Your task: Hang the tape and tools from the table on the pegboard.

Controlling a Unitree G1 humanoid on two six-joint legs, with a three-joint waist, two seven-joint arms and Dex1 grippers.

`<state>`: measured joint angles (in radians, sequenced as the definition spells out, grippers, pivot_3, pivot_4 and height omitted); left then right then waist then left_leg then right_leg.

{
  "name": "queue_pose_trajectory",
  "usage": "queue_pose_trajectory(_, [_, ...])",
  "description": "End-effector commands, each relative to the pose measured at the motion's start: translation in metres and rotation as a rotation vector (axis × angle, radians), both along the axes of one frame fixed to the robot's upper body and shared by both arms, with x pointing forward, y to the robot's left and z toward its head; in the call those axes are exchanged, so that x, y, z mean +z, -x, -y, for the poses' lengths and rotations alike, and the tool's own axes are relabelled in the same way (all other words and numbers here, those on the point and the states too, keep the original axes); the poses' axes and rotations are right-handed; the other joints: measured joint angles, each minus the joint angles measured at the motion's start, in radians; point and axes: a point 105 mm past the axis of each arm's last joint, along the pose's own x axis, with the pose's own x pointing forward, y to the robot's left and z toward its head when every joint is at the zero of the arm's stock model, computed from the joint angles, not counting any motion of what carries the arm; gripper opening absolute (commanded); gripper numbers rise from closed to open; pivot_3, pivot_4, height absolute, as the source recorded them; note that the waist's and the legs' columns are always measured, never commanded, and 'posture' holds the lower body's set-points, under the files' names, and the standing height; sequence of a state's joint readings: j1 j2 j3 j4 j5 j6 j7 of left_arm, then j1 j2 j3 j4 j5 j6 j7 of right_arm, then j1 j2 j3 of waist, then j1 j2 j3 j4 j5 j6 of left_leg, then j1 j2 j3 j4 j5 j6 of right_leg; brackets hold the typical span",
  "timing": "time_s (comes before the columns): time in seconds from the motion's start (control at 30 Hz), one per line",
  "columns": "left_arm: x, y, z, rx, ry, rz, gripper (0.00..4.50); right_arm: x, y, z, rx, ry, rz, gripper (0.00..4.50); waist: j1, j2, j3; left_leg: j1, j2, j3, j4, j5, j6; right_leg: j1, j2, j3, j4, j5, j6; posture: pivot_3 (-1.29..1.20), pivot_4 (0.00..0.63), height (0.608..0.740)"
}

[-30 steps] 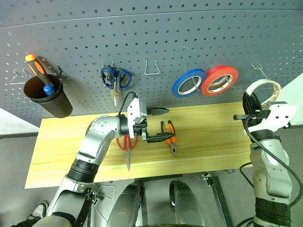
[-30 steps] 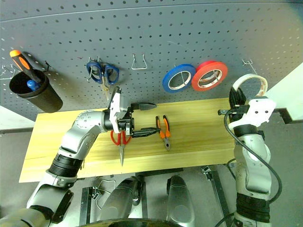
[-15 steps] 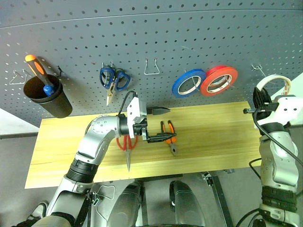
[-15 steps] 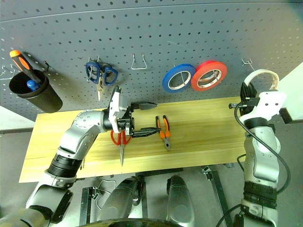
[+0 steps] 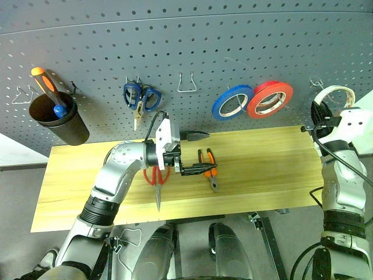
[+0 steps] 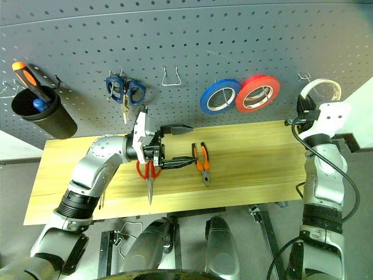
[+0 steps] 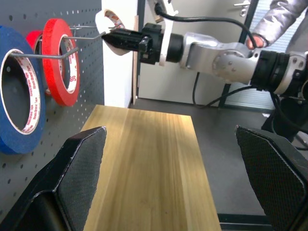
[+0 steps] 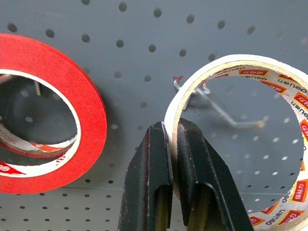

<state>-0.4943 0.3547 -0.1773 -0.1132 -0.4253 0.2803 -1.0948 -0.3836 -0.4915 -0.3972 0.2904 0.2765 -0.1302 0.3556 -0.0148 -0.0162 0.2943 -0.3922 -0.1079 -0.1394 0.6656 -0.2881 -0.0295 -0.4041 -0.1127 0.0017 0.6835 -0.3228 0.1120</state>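
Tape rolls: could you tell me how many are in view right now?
4. The blue roll and the two red rolls hang side by side on the pegboard. The white tape is pinched in the right gripper by a hook.

white tape roll [image 8: 240, 139], inner ring: red print "deli", "delian…"; rest illegible
red tape roll [image 8: 48, 120], inner ring: red print, unreadable
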Motion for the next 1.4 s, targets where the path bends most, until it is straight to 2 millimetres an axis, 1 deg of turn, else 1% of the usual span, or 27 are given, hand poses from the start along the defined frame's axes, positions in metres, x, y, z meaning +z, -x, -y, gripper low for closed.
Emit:
queue_pose_trajectory(0.03, [0.015,0.006,0.001,-0.015,0.026,0.053,4.50,0.007,-0.006,0.003,0.003,0.035,0.026,0.04,0.000,0.000,0.000,0.000,0.000,0.000,0.000,0.000,0.000,0.000,0.000,0.000,0.000,0.000,0.000,0.04,0.248,0.725])
queue_pose_trajectory(0.2, [0.016,0.007,-0.001,-0.002,0.026,0.055,4.50,0.002,-0.017,0.006,-0.020,0.023,0.012,0.04,0.001,0.000,0.000,0.000,0.000,0.000,0.000,0.000,0.000,0.000,0.000,0.000,0.000,0.000,0.000,0.05,0.250,0.725])
queue_pose_trajectory(0.33, [0.016,0.007,-0.002,0.006,0.024,0.053,4.50,-0.005,-0.023,0.014,-0.062,-0.004,-0.022,0.04,0.002,0.000,0.000,0.000,0.000,0.000,0.000,0.000,0.000,0.000,0.000,0.000,0.000,0.000,0.000,0.05,0.251,0.725])
queue_pose_trajectory(0.4, [0.016,0.007,-0.002,0.010,0.026,0.051,4.50,-0.007,-0.023,0.013,-0.041,-0.030,-0.028,0.64,0.004,-0.001,0.000,0.000,0.000,0.000,0.001,0.000,0.000,0.000,0.000,0.000,0.000,0.000,0.000,0.05,0.253,0.725])
queue_pose_trajectory(0.5, [0.015,0.008,-0.002,0.014,0.024,0.049,4.50,-0.012,-0.023,0.011,-0.047,-0.010,-0.052,1.51,0.004,-0.001,0.000,0.000,0.000,0.000,0.001,0.000,0.000,0.000,0.000,0.000,0.000,0.000,0.000,0.05,0.254,0.725])
queue_pose_trajectory(0.6, [0.014,0.008,-0.002,0.019,0.022,0.046,4.50,-0.017,-0.021,0.014,-0.092,0.017,-0.078,2.56,0.003,-0.001,0.000,-0.001,0.000,0.000,0.000,0.000,0.000,0.000,0.000,0.000,0.000,0.000,0.000,0.05,0.253,0.725])
queue_pose_trajectory(0.7, [0.009,0.010,-0.005,0.038,0.005,0.037,4.50,-0.027,-0.016,0.014,-0.123,0.058,-0.130,3.57,0.002,-0.001,0.000,-0.001,0.000,0.000,0.000,0.000,0.000,-0.001,0.000,0.000,0.000,0.000,0.000,0.05,0.255,0.725])
queue_pose_trajectory(0.73, [0.007,0.010,-0.006,0.048,-0.001,0.032,4.50,-0.031,-0.013,0.013,-0.125,0.065,-0.149,3.57,0.002,-0.001,0.000,-0.001,0.000,0.000,0.000,0.000,0.000,-0.001,0.000,0.000,0.000,0.000,0.000,0.06,0.255,0.725])
queue_pose_trajectory(0.8, [0.001,0.011,-0.012,0.072,-0.019,0.020,4.50,-0.044,-0.005,0.009,-0.136,0.112,-0.239,3.57,0.003,-0.001,0.000,-0.001,0.000,0.000,0.000,0.000,0.000,-0.001,0.000,0.000,0.000,0.000,0.000,0.05,0.254,0.725])
queue_pose_trajectory(0.93, [-0.011,0.016,-0.022,0.114,-0.049,-0.011,4.50,-0.071,0.022,-0.013,-0.094,0.164,-0.422,3.57,0.004,0.000,-0.001,-0.001,0.000,0.000,0.000,0.000,0.000,-0.001,0.000,0.000,0.000,0.000,0.000,0.04,0.256,0.725])
queue_pose_trajectory(1.0, [-0.023,0.021,-0.029,0.144,-0.087,-0.039,4.50,-0.084,0.045,-0.037,-0.030,0.165,-0.527,3.57,0.004,0.001,-0.001,-0.001,0.000,0.000,0.000,0.000,0.000,-0.002,0.000,0.001,0.000,0.000,0.000,0.04,0.256,0.725])
queue_pose_trajectory(1.03, [-0.028,0.023,-0.034,0.162,-0.105,-0.055,4.50,-0.087,0.057,-0.050,0.009,0.167,-0.567,3.57,0.003,0.001,-0.001,-0.001,0.000,-0.001,-0.001,0.000,0.000,-0.002,0.000,0.001,0.000,0.000,0.000,0.03,0.256,0.725])
queue_pose_trajectory(1.1, [-0.035,0.026,-0.040,0.189,-0.129,-0.080,4.50,-0.091,0.074,-0.069,0.057,0.161,-0.626,3.57,0.002,0.001,-0.001,-0.001,0.001,-0.001,-0.002,0.000,0.000,-0.002,0.000,0.002,-0.001,0.000,0.000,0.03,0.259,0.725])
queue_pose_trajectory(1.13, [-0.037,0.027,-0.042,0.200,-0.136,-0.088,4.50,-0.092,0.080,-0.075,0.070,0.158,-0.649,3.57,0.002,0.001,-0.001,-0.001,0.001,-0.001,-0.001,0.000,0.000,-0.002,0.000,0.003,-0.001,0.000,0.000,0.02,0.263,0.725])
queue_pose_trajectory(1.17, [-0.040,0.027,-0.049,0.225,-0.148,-0.104,4.50,-0.095,0.088,-0.088,0.097,0.144,-0.670,3.57,0.002,0.001,-0.001,-0.001,0.000,0.000,-0.001,0.000,0.000,-0.002,0.000,0.003,0.000,0.000,0.000,0.02,0.271,0.725])
queue_pose_trajectory(1.2, [-0.042,0.028,-0.054,0.242,-0.156,-0.114,4.50,-0.095,0.094,-0.097,0.114,0.134,-0.685,3.57,0.003,0.001,-0.001,-0.001,0.000,0.000,0.000,0.000,0.000,-0.002,0.000,0.003,0.000,0.001,-0.001,0.01,0.279,0.725])
queue_pose_trajectory(1.23, [-0.046,0.027,-0.062,0.270,-0.173,-0.125,4.50,-0.096,0.101,-0.112,0.150,0.137,-0.702,3.57,0.003,0.001,-0.001,-0.001,0.001,0.000,-0.001,0.000,0.000,-0.002,0.000,0.003,0.000,0.001,-0.001,0.01,0.279,0.725])
queue_pose_trajectory(1.27, [-0.050,0.024,-0.071,0.307,-0.192,-0.133,4.50,-0.096,0.106,-0.129,0.184,0.142,-0.704,3.57,0.003,0.001,-0.001,-0.001,0.001,-0.001,-0.001,0.000,0.000,-0.002,0.000,0.003,0.000,0.001,-0.001,0.01,0.290,0.725])
queue_pose_trajectory(1.3, [-0.052,0.022,-0.079,0.345,-0.204,-0.141,4.50,-0.093,0.109,-0.143,0.209,0.118,-0.698,3.57,0.002,0.001,-0.001,0.000,0.001,-0.001,-0.002,0.000,0.000,-0.002,0.000,0.003,0.000,0.001,-0.002,0.00,0.314,0.725])
queue_pose_trajectory(1.33, [-0.054,0.019,-0.089,0.390,-0.214,-0.142,4.50,-0.093,0.108,-0.159,0.223,0.096,-0.688,3.57,0.000,0.001,0.001,0.000,0.001,-0.002,-0.002,0.000,0.000,-0.002,0.000,0.003,0.000,0.001,-0.002,0.01,0.324,0.725])
queue_pose_trajectory(1.37, [-0.054,0.017,-0.095,0.424,-0.216,-0.139,4.50,-0.093,0.105,-0.172,0.233,0.080,-0.682,3.57,-0.004,0.000,0.001,0.000,0.002,-0.002,-0.003,-0.002,0.004,-0.003,0.000,0.003,0.000,0.001,-0.002,0.01,0.330,0.725])
queue_pose_trajectory(1.4, [-0.054,0.016,-0.099,0.443,-0.216,-0.136,4.50,-0.093,0.103,-0.180,0.236,0.073,-0.681,3.57,-0.004,0.001,0.002,0.000,0.002,-0.001,-0.004,-0.003,0.004,-0.004,0.000,0.003,0.000,0.001,-0.002,0.01,0.330,0.725])
